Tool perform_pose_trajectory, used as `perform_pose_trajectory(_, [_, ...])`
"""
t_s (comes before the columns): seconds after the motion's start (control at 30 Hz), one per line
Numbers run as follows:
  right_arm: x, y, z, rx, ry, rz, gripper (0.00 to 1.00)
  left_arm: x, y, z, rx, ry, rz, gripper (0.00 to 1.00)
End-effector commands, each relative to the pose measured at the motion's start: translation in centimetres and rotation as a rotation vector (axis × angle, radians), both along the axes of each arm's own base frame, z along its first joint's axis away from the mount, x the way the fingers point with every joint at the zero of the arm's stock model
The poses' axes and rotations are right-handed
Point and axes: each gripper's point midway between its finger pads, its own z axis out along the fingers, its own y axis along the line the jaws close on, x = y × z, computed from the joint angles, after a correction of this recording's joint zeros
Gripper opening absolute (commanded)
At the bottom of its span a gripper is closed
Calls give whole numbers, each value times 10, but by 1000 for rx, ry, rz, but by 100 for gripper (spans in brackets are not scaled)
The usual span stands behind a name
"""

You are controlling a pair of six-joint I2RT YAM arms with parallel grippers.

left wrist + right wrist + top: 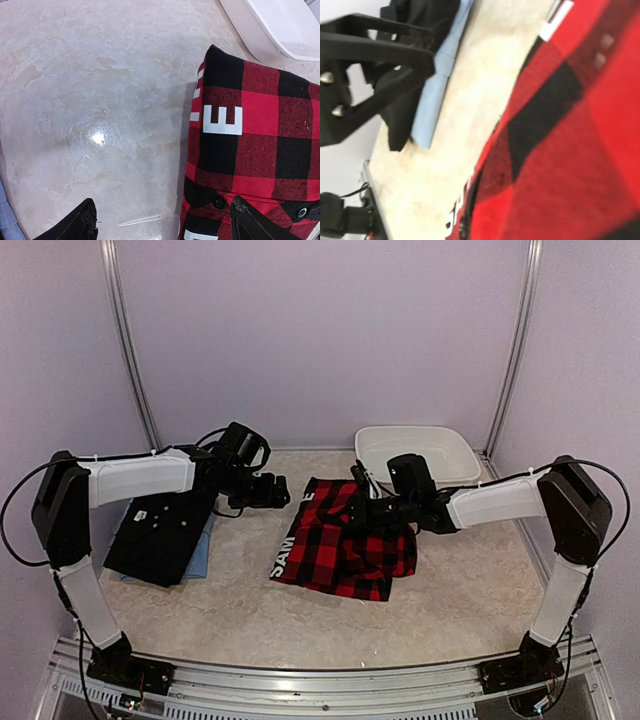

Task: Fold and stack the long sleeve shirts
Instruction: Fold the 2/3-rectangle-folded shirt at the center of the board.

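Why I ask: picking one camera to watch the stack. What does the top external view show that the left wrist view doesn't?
Only top external: the left arm, the right arm, the black shirt at left. Only left wrist: dark buttons on the cloth. Both: the left gripper's open fingertips, the light blue shirt, the red-and-black checked flannel shirt with white lettering, the white basin, the table.

The flannel shirt (345,540) is soft, matt woven cloth with flat white printed letters. The counter (100,100) looks smooth, marbled and glossy. The basin (270,22) is smooth white plastic. The black shirt (160,530) and blue shirt (442,75) are matt cloth.
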Motion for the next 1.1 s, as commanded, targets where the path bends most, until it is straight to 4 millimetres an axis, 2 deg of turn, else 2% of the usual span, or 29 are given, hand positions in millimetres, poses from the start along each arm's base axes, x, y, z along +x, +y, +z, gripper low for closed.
perform_pose_trajectory(0.0, [-6,-18,18,21,54,33,0,-3,3,6,13,-15,-17,87])
perform_pose_trajectory(0.13, [-9,-37,20,17,82,27,0,-5,2,3,14,-5,-25,87])
perform_pose_trajectory(0.23, [-5,-54,14,-21,89,8,0,-7,0,1,12,2,-35,87])
perform_pose_trajectory(0.53, [-2,-102,-34,-100,156,-15,0,-13,-10,-3,27,12,-67,86])
perform_pose_trajectory(0.77, [-5,-126,-70,-132,207,-48,0,-18,-19,-9,52,20,-89,86])
perform_pose_trajectory(0.83, [-6,-131,-73,-132,207,-57,0,-20,-23,-12,60,24,-98,86])
perform_pose_trajectory(1.07, [-2,-128,-58,-111,174,-36,2,-22,-34,-23,102,32,-117,87])
